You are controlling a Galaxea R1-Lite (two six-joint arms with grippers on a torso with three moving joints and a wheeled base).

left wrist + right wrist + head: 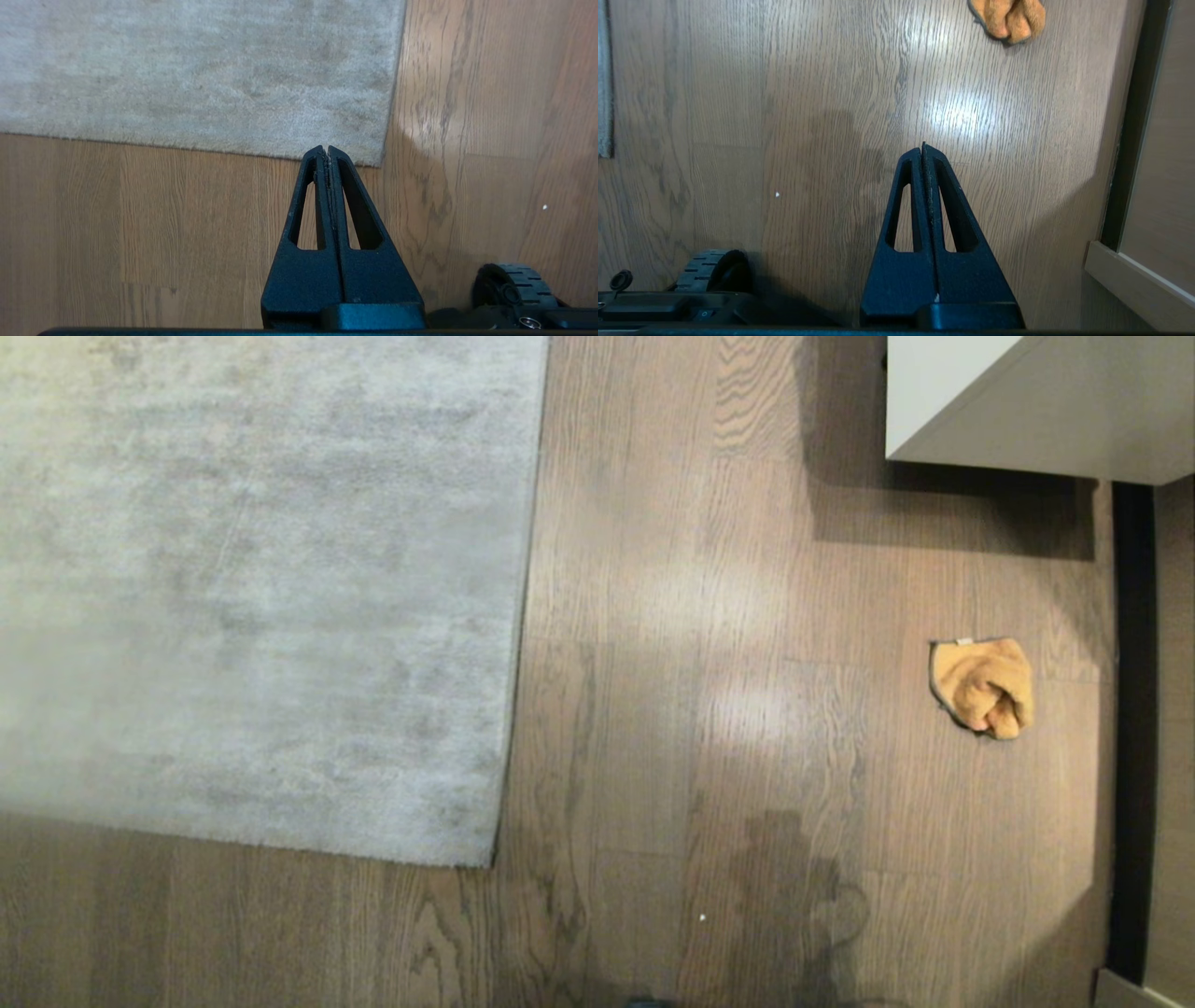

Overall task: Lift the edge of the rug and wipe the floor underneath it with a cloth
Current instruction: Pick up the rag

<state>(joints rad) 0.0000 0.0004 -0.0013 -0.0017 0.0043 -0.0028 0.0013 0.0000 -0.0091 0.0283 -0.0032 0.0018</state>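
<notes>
A large pale grey rug (252, 588) lies flat on the wood-plank floor (672, 709) at the left, its straight rug edge (523, 616) running down to a square corner (492, 863). The orange-yellow cloth (982, 687) lies bunched on the floor at the right, far from the rug. Neither arm shows in the head view. In the left wrist view my left gripper (325, 148) is shut and empty, hanging above the floor near the rug corner (380, 163). My right gripper (923, 145) is shut and empty over bare floor, with the cloth (1008, 18) well beyond its tips.
A white cabinet (1036, 401) stands at the back right and casts a shadow on the floor. A dark gap and a wood panel (1172, 737) run along the right side. My base's wheels (514, 287) (714, 270) show low in both wrist views.
</notes>
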